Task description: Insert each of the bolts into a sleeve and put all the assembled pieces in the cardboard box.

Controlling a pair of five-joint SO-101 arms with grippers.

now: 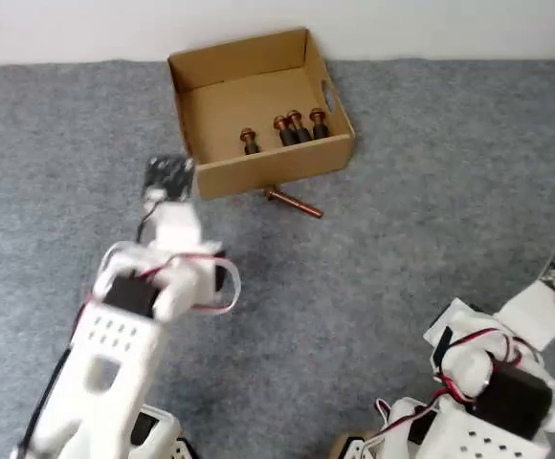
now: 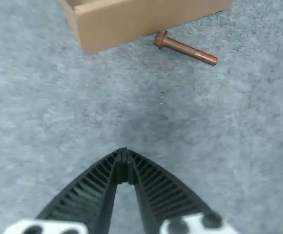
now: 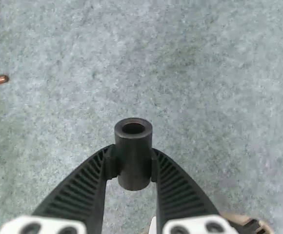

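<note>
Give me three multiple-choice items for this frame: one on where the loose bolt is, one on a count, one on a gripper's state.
1. Where does the loose bolt lie?
A) in the cardboard box
B) on the carpet by the box's outer wall
C) on top of an arm

2. How many assembled pieces are in the box?
A) two
B) six
C) four

3. What state is the right gripper in?
A) shut on a black sleeve
B) open and empty
C) shut on a bolt

Key:
1 B: it lies bare on the carpet outside the box.
2 C: four copper heads show on the box floor.
3 A: the right wrist view shows both fingers pressed against the sleeve.
</note>
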